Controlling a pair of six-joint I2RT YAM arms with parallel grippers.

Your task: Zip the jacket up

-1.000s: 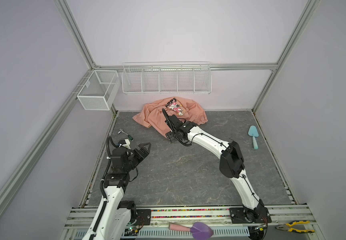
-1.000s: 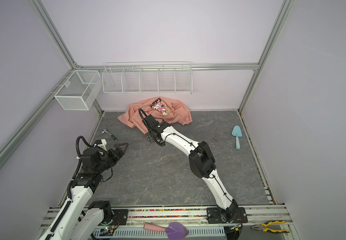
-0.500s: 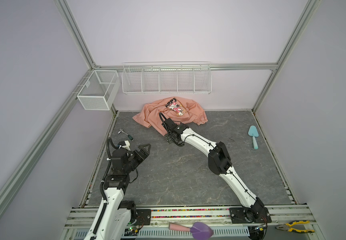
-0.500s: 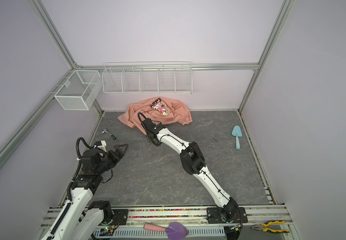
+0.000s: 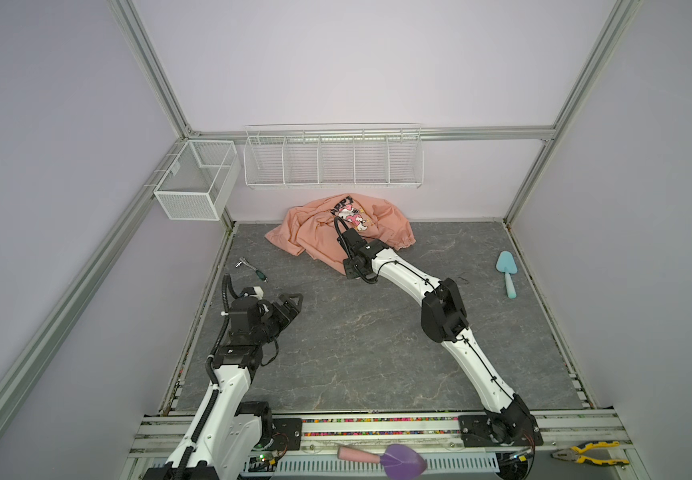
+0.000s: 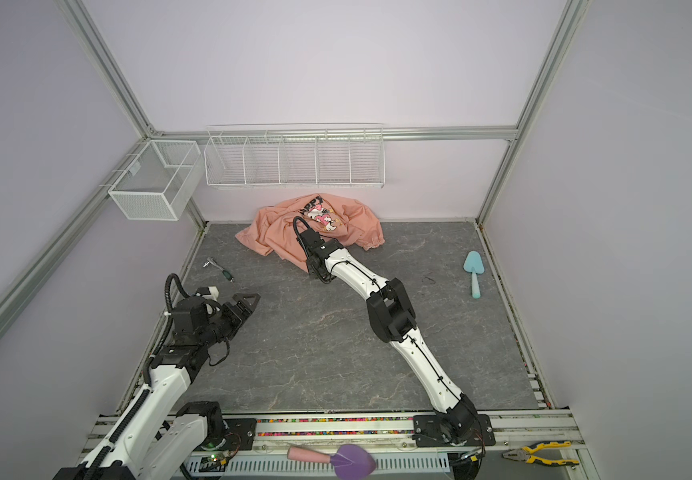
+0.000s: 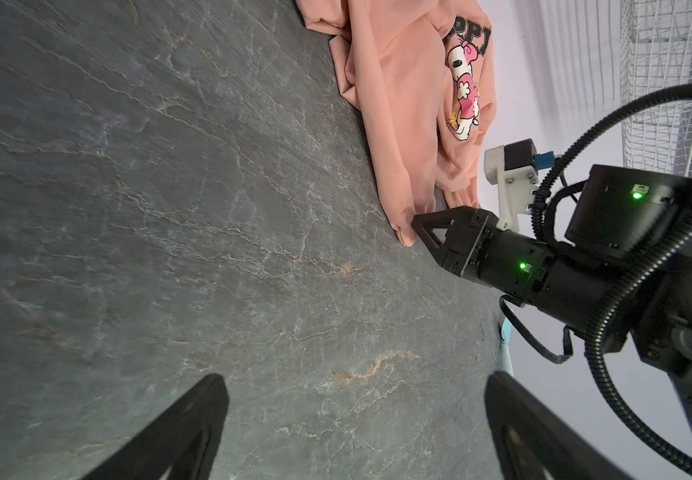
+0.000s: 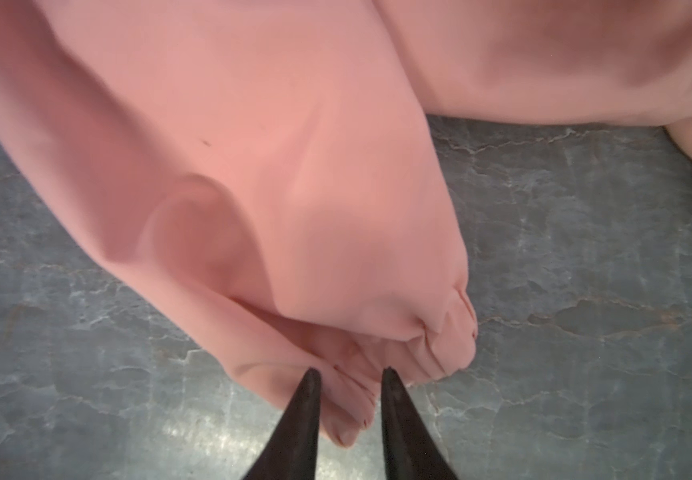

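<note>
Jacket (image 5: 336, 232) crumpled below rack (image 5: 331, 158), zip hidden; right gripper (image 8: 350, 372) pinched on cloth beside cuff (image 8: 452, 332); left gripper (image 7: 354, 376) wide apart, well off rack; pull low and slow to spread it flat.

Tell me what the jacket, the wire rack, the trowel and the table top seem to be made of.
The jacket: soft cloth, matte salmon pink; it folds and gathers at the cuff. The rack: thin metal wire, probably white-coated; an open grid. The trowel: likely plastic or silicone, matte teal, seemingly one piece. The table: grey stone look with pale veins, slight sheen; perhaps a printed sheet.
</note>
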